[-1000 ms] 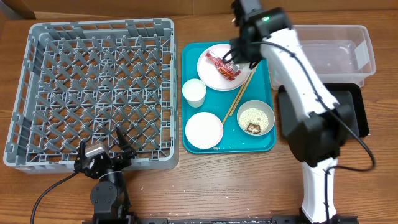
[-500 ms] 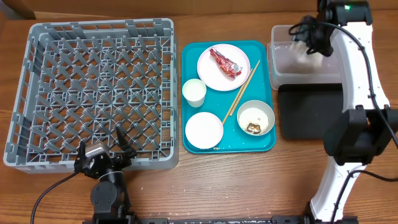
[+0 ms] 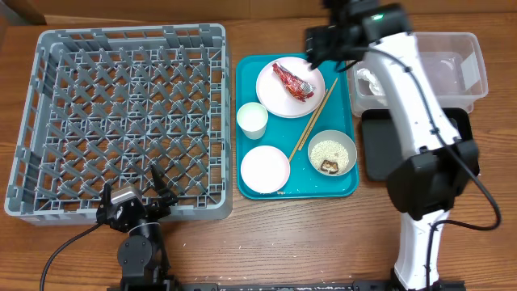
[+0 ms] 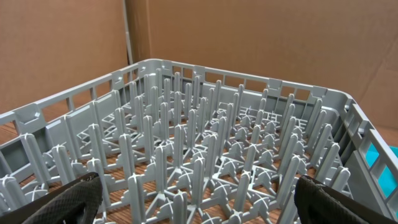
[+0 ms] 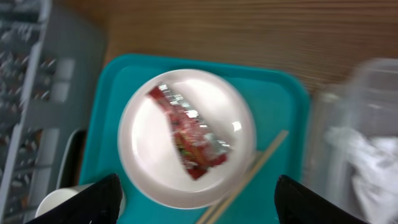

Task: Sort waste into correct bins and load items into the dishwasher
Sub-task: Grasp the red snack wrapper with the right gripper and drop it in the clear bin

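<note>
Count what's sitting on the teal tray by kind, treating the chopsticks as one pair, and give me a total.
Plate: 1
Bowls: 2
Cup: 1
Chopstick pair: 1
Wrapper: 1
Total: 6

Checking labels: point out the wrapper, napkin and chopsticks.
wrapper (image 3: 292, 82), overhead, middle of the red foil.
napkin (image 3: 369, 78), overhead, centre of the white crumple.
chopsticks (image 3: 313, 120), overhead, mid-shaft.
</note>
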`<action>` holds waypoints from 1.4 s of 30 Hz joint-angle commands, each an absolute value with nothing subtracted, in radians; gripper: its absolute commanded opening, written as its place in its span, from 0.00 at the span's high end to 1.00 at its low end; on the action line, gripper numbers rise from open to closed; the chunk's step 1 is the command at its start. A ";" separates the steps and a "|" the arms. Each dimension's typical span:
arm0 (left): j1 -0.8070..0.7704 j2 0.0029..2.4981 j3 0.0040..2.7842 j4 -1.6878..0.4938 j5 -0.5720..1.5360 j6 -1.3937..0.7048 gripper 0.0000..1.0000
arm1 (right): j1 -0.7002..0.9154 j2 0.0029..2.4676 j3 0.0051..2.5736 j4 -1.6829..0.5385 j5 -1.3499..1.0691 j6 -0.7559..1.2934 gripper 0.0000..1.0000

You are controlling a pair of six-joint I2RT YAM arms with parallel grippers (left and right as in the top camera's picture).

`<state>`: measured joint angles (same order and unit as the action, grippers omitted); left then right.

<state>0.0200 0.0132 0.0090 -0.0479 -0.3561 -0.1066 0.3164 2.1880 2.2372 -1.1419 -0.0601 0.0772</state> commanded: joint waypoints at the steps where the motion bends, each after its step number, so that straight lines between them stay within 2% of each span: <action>1: 0.019 0.004 0.005 -0.047 -0.369 -0.128 0.00 | 0.333 2.274 2.196 -1.100 -0.046 -0.063 0.20; 5: 0.019 0.004 0.005 -0.047 -0.369 -0.128 0.00 | 0.348 2.376 2.193 -1.058 -0.046 -0.220 0.20; 10: 0.019 0.004 0.005 -0.047 -0.369 -0.128 0.00 | 0.348 2.441 2.193 -1.034 -0.048 -0.317 0.21; 16: 0.019 0.004 0.005 -0.047 -0.369 -0.128 0.00 | 0.348 2.508 2.192 -1.011 -0.047 -0.346 0.21; 19: 0.019 0.004 0.005 -0.047 -0.369 -0.128 0.00 | 0.348 2.531 2.192 -1.007 -0.047 -0.336 0.25; 21: 0.019 0.004 0.005 -0.047 -0.369 -0.128 0.00 | 0.347 2.538 2.178 -0.999 -0.047 -0.318 0.35; 23: 0.019 0.004 0.005 -0.047 -0.369 -0.128 0.00 | 0.347 2.538 2.175 -1.004 -0.047 -0.273 0.79; 24: 0.019 0.004 0.005 -0.047 -0.369 -0.128 0.00 | 0.347 2.537 2.175 -1.007 -0.047 -0.249 0.92; 25: 0.019 0.004 0.005 -0.047 -0.369 -0.128 0.00 | 0.347 2.534 2.179 -1.021 -0.047 -0.221 0.96; 30: 0.019 0.004 0.005 -0.047 -0.369 -0.128 0.00 | 0.340 2.476 2.271 -1.169 -0.046 -0.092 0.96; 34: 0.019 0.004 0.005 -0.047 -0.369 -0.128 0.00 | 0.311 2.356 2.344 -1.288 -0.046 0.138 0.96; 38: 0.019 0.004 0.005 -0.047 -0.369 -0.128 0.00 | 0.226 2.229 2.347 -1.353 -0.044 0.340 0.96; 42: 0.019 0.004 0.005 -0.047 -0.369 -0.128 0.00 | 0.125 2.215 2.341 -1.420 0.007 0.469 0.96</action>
